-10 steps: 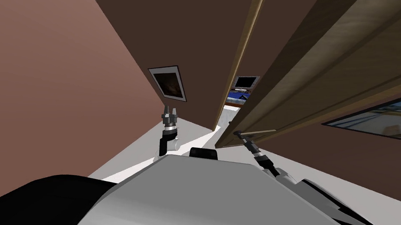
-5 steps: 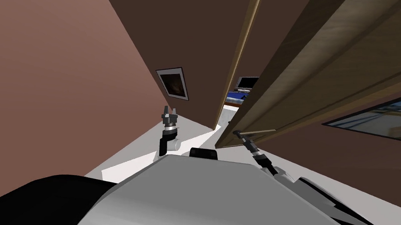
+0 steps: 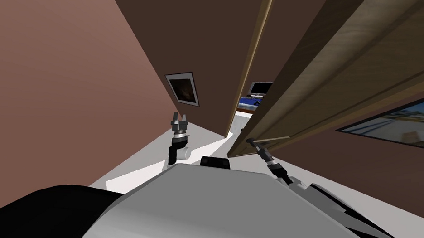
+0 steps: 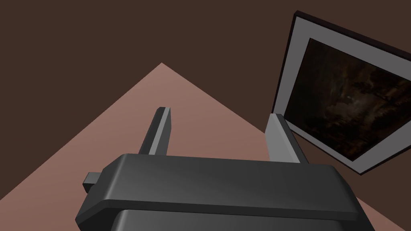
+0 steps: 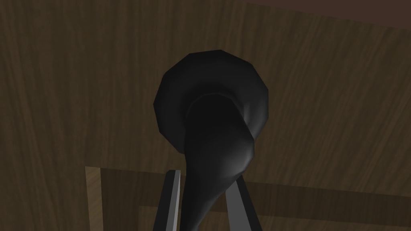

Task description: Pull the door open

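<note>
A brown wooden door stands ajar at my right, its free edge swung toward me. In the right wrist view a black lever handle on a round black base sticks out of the wood grain. My right gripper is shut on that handle, its fingers pressing both sides of the lever. In the head view the right gripper sits at the door's lower edge. My left gripper is held up beside the left wall, open with nothing between its fingers.
A brown wall runs close on my left, with a framed dark picture on the far wall. Through the gap past the doorframe I see a monitor and blue items. A framed landscape picture is on the right wall.
The door has swung slightly further toward me, with the framed picture on the right shifting a little. My right gripper stays on the handle; the left arm has not moved.
</note>
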